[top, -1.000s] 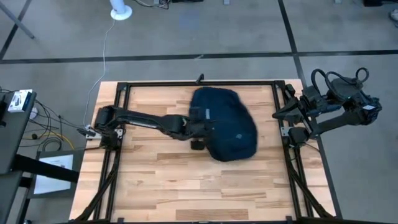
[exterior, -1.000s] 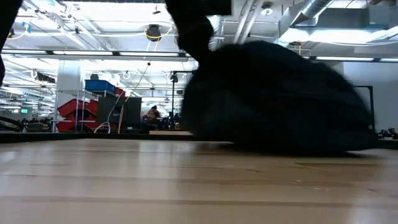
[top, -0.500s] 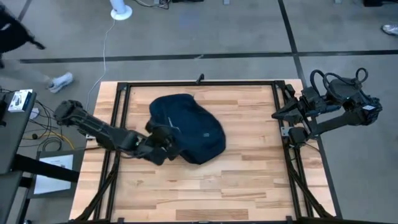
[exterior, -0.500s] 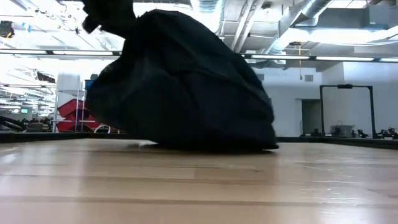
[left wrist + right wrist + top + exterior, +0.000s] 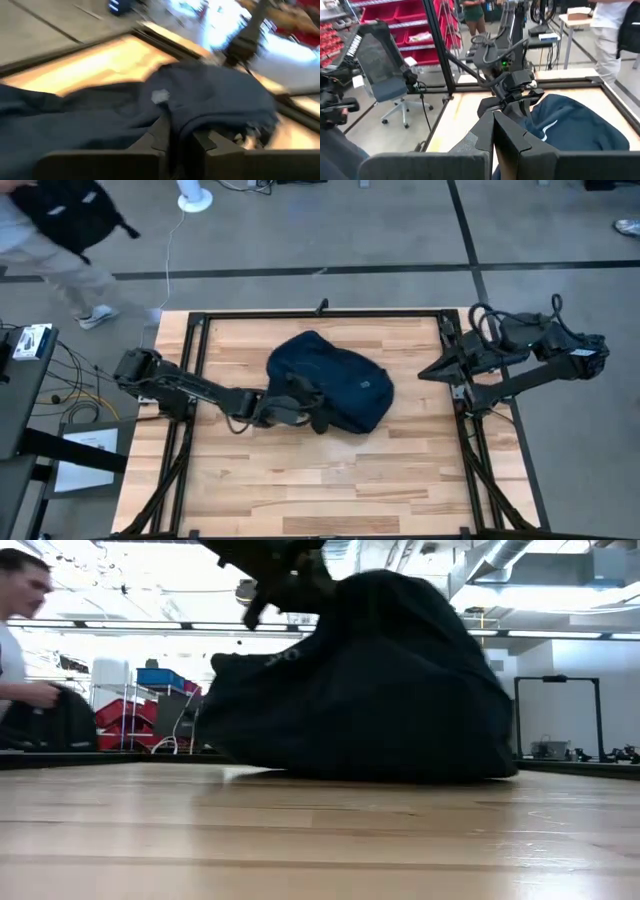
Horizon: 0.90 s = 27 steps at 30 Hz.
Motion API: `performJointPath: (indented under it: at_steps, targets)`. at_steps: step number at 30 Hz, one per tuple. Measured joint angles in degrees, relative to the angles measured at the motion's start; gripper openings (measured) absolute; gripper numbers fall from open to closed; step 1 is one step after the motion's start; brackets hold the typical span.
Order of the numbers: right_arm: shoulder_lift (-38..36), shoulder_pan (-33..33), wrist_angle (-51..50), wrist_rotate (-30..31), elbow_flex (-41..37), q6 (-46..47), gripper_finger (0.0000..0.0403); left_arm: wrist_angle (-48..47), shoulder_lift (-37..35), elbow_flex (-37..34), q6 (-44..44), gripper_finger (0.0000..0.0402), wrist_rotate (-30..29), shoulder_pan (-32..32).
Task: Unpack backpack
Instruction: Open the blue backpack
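Note:
The dark navy backpack (image 5: pixel 340 383) lies in a rounded heap at the table's middle, its underside on the wood (image 5: pixel 370 700). My left gripper (image 5: pixel 308 410) reaches in from the table's left and is shut on the backpack's near left part (image 5: pixel 182 142). In the low view it stands high at the heap's top (image 5: pixel 285 575). My right gripper (image 5: pixel 424 373) hovers shut at the table's right edge, apart from the backpack (image 5: pixel 493 131). A white stripe (image 5: pixel 547 131) shows on the backpack's cloth. My left gripper pinches a raised fold of the backpack's cloth (image 5: pixel 181 125) between its two fingers, at the heap's near left side. The fingers come roughly level from the table's left. The held fold is drawn up, while the rest of the backpack rests on the table.
Black frame rails (image 5: pixel 195 350) run around the wooden table. The near half of the wood (image 5: pixel 320 480) is bare. A person (image 5: pixel 60 225) carrying a black bag walks on the floor beyond the far left corner.
My left gripper has dragged the backpack toward the table's left edge and then partway back toward the right, keeping shut on it. The backpack has turned about and changed its heaped shape. My right arm has swung slightly toward the table. A person has walked in at the far left.

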Motion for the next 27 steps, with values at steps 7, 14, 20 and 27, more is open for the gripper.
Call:
performJointPath:
  at_steps: [7, 14, 20, 27]
  targets:
    - [3.4, 0.8, -1.9, 0.0, 0.0, 7.4, 0.0000, -5.1, 0.0, 3.1, 6.4, 0.0106, 8.0, 1.3]
    - [7.3, 0.9, -4.1, 0.0, 0.0, 8.4, 0.0026, -16.9, -6.3, 3.1, 11.5, 0.0181, 8.0, 0.7]
    - [11.2, 2.4, -5.8, -0.1, 0.0, 8.3, 0.0100, -33.9, -12.5, 3.2, 10.0, 0.0227, 14.6, -0.7]
    - [18.3, 4.6, -14.4, 0.4, 0.0, 5.5, 0.0183, -38.5, -13.9, 3.2, 4.4, 0.0236, 19.9, -4.2]
